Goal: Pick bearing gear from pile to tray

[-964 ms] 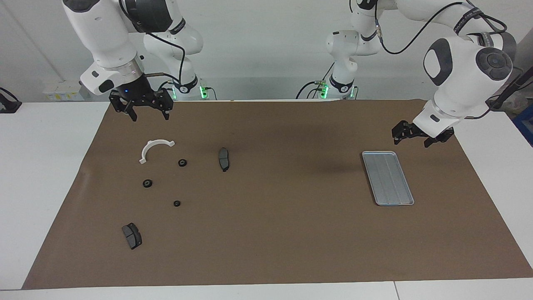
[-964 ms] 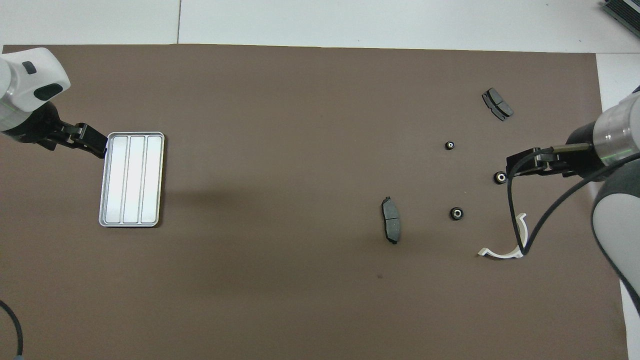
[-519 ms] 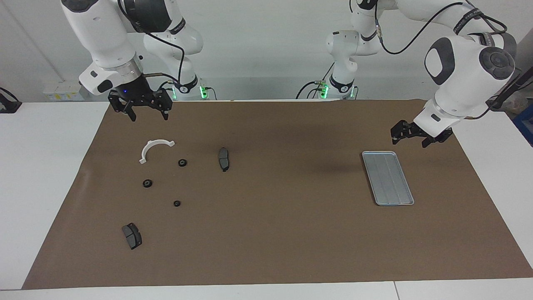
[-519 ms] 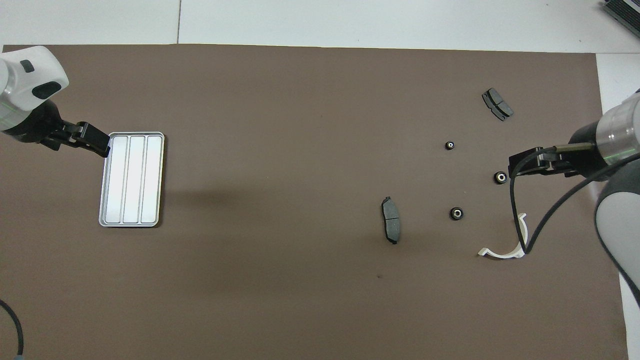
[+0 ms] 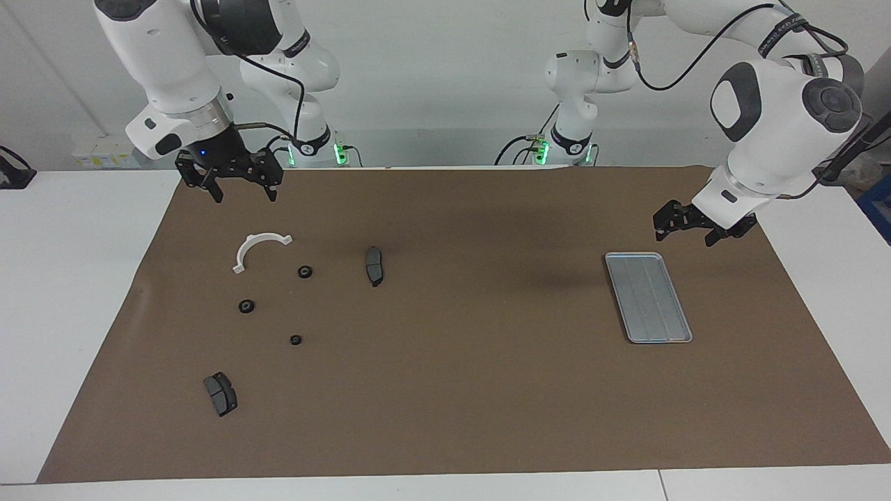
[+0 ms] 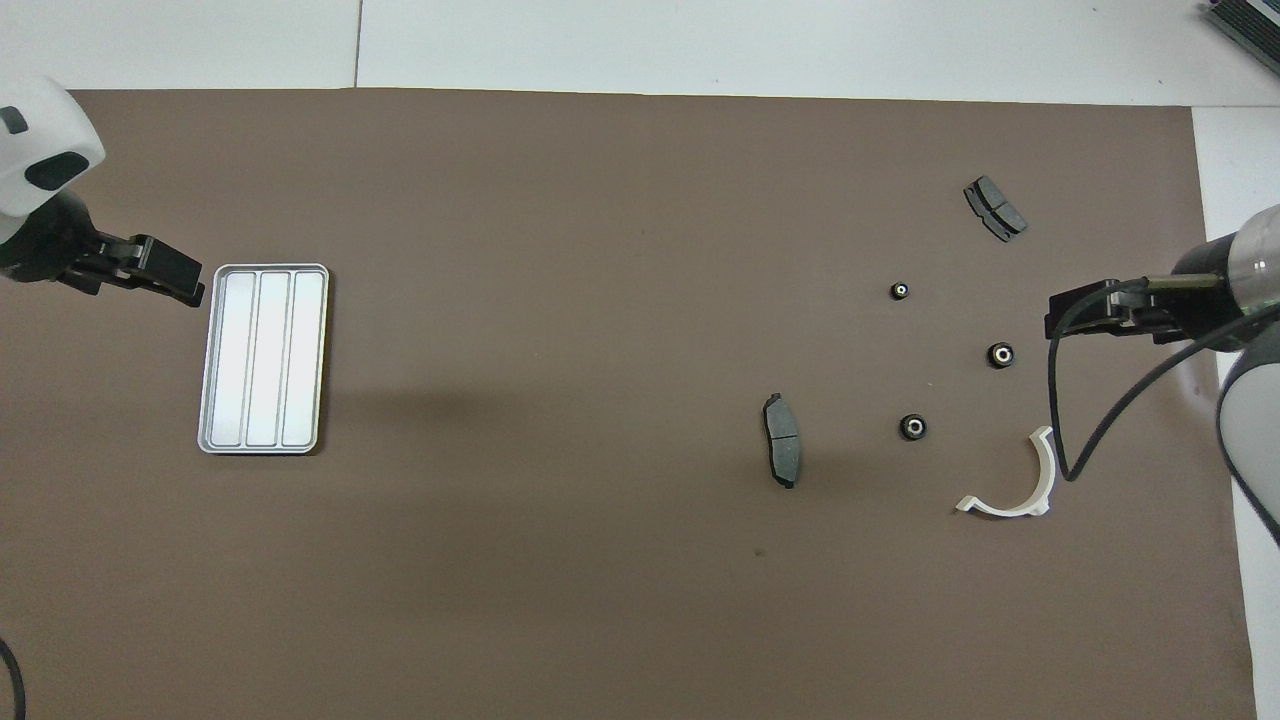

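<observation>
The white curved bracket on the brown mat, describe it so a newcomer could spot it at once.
Look at the right arm's end of the brown mat, where small parts lie scattered. The white bracket is the piece there nearest the robots. It alone is white and arc-shaped; its neighbours are black gears and dark grey pads.

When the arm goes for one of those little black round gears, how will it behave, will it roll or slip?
The bearing gear lies flat on the brown mat, so a nudge would probably slide it, not roll it. It looks small and low, so the right end effector may have little edge to grip. Tipped onto its round rim, it could well roll.
</observation>
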Robot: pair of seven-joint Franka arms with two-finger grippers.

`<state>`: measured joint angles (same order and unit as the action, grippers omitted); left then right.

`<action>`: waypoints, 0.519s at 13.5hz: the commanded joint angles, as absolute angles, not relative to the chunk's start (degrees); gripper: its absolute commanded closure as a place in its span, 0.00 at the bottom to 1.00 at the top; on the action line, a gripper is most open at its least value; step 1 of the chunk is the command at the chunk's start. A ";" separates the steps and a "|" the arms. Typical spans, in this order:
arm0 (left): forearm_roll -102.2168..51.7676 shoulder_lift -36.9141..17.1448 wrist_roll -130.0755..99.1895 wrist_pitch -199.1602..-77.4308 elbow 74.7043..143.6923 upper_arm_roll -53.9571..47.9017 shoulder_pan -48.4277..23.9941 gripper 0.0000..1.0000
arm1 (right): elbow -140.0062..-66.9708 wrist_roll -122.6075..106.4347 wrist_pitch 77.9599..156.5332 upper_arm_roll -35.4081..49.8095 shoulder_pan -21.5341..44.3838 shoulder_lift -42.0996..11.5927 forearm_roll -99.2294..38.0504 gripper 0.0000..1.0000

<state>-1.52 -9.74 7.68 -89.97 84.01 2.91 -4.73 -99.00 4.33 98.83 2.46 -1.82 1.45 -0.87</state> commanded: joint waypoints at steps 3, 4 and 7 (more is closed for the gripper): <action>-2.90 -7.21 4.92 -90.96 86.30 2.73 -4.31 0.00 | -109.93 -0.08 111.85 2.90 -4.21 2.11 -2.11 0.00; -2.81 -6.69 4.92 -92.36 87.79 2.72 -4.31 0.00 | -111.26 -0.52 114.49 2.90 -5.00 1.07 -2.11 0.00; -2.81 -4.58 4.92 -97.10 92.54 2.81 -4.31 0.00 | -111.97 -2.89 120.48 2.90 -6.41 -4.46 -2.11 0.00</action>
